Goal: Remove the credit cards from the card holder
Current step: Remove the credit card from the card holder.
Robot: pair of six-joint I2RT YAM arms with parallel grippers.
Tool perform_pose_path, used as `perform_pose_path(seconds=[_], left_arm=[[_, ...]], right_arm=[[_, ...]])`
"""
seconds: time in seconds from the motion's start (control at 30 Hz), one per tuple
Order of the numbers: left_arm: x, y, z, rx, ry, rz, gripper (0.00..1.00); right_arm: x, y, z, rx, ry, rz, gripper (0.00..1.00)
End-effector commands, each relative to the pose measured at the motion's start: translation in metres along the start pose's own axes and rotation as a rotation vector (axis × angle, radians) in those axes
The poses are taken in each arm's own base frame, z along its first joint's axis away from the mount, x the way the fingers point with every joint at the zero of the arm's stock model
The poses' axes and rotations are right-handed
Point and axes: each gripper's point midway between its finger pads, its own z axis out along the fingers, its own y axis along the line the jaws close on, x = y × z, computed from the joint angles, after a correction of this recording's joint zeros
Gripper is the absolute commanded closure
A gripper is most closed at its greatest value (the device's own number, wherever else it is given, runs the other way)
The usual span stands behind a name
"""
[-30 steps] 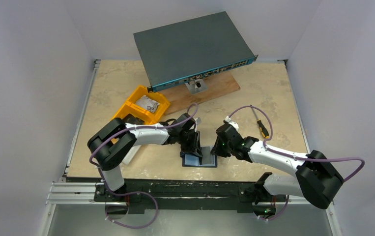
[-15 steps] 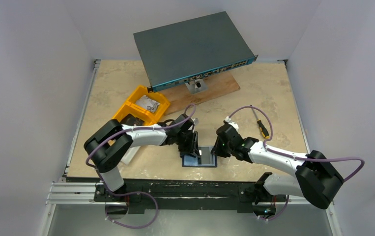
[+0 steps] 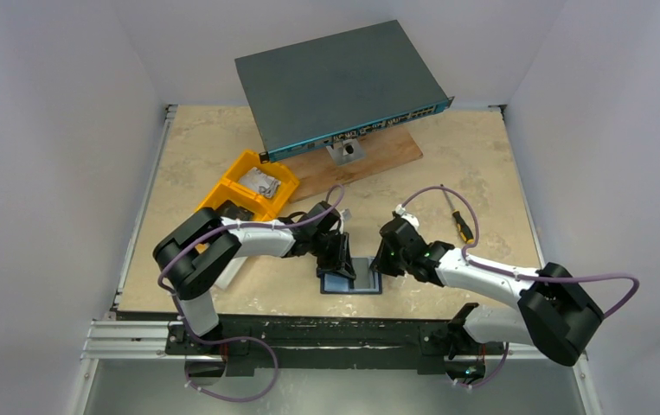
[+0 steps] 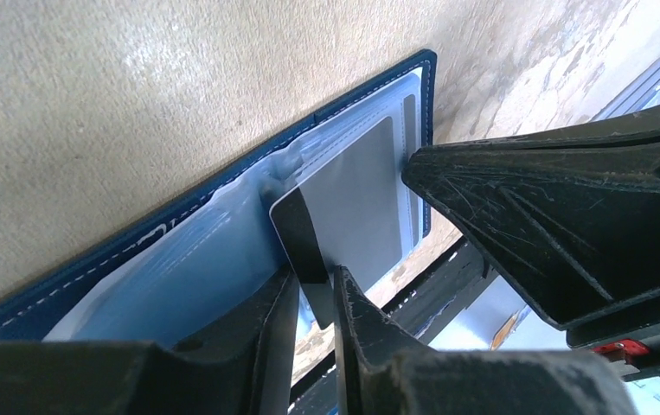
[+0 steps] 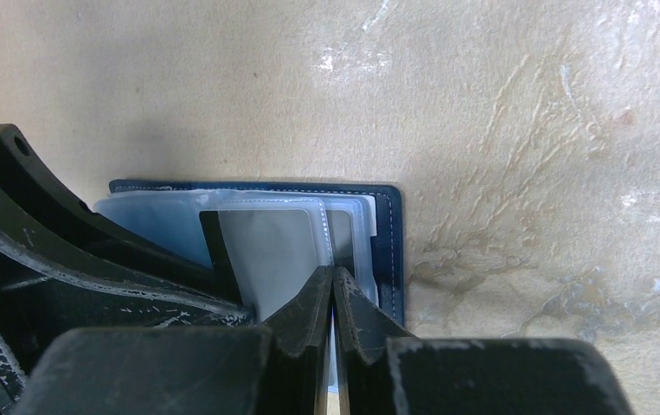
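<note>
The navy card holder (image 3: 352, 287) lies open on the table between my two grippers. Its stitched navy edge (image 4: 101, 261) frames pale clear sleeves. My left gripper (image 4: 316, 298) is closing on a grey credit card (image 4: 356, 203) with a black stripe. The card stands partly out of a sleeve. My right gripper (image 5: 333, 281) is shut, its tips pinching the edge of a clear sleeve (image 5: 348, 226) at the holder's right side (image 5: 389, 251). The same card (image 5: 278, 251) shows beside its fingers. In the top view the left gripper (image 3: 344, 262) and right gripper (image 3: 381, 264) flank the holder.
A yellow bin (image 3: 248, 186) stands behind the left arm. A grey network switch (image 3: 339, 82) leans on a wooden board (image 3: 378, 160) at the back. A screwdriver (image 3: 462, 226) lies to the right. The table's front rail (image 3: 309, 333) is close in front of the holder.
The left arm has shifted slightly and the pale card still lies within the holder's outline. The right arm has barely moved.
</note>
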Motion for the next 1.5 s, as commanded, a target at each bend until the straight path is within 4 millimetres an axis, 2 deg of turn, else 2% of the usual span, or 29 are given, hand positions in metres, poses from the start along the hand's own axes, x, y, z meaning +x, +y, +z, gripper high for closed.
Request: perform_pose_path(seconds=[0.0,0.13,0.3,0.83,1.47], left_arm=[[-0.001,-0.004,0.003,0.028,0.004,-0.003,0.83],[-0.001,-0.003,0.002,0.022,0.009,-0.002,0.93],[-0.002,0.002,-0.004,0.011,-0.001,-0.003,1.00],[-0.005,0.010,-0.031,0.025,-0.013,0.027,1.00],[-0.005,0.014,-0.052,0.034,-0.040,0.048,1.00]], right_arm=[[0.013,-0.010,0.005,0.039,0.042,-0.022,0.97],[0.014,-0.010,0.006,0.042,0.042,-0.021,0.97],[0.015,-0.013,0.005,0.049,0.037,-0.019,0.97],[0.013,-0.013,0.004,0.056,0.032,-0.020,0.96],[0.006,-0.006,-0.001,0.039,0.015,-0.017,0.96]])
